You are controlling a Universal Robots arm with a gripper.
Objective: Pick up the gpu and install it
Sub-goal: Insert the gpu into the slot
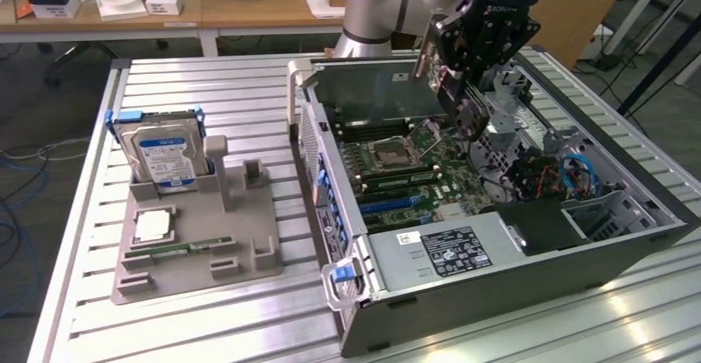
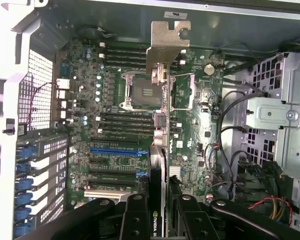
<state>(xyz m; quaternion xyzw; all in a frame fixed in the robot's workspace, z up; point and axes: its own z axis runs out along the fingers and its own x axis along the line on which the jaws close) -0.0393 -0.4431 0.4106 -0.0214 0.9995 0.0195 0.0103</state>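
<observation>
Over the open computer case (image 1: 493, 305), in the upper right of the exterior view, the end effector (image 1: 465, 117) is clenched on the gpu (image 2: 160, 145). The card hangs edge-on between its fingers (image 2: 135, 210), above the motherboard (image 2: 110, 100) and not yet seated. Its long axis runs straight out from the grip, silver bracket (image 2: 167, 42) at the far end (crosswise, apparently, to the blue slot (image 2: 117, 150)).

Above the motherboard (image 2: 197, 145), the gpu (image 2: 161, 135) had one end hidden inside the end effector (image 2: 158, 207), itself cropped at the edge.
</observation>
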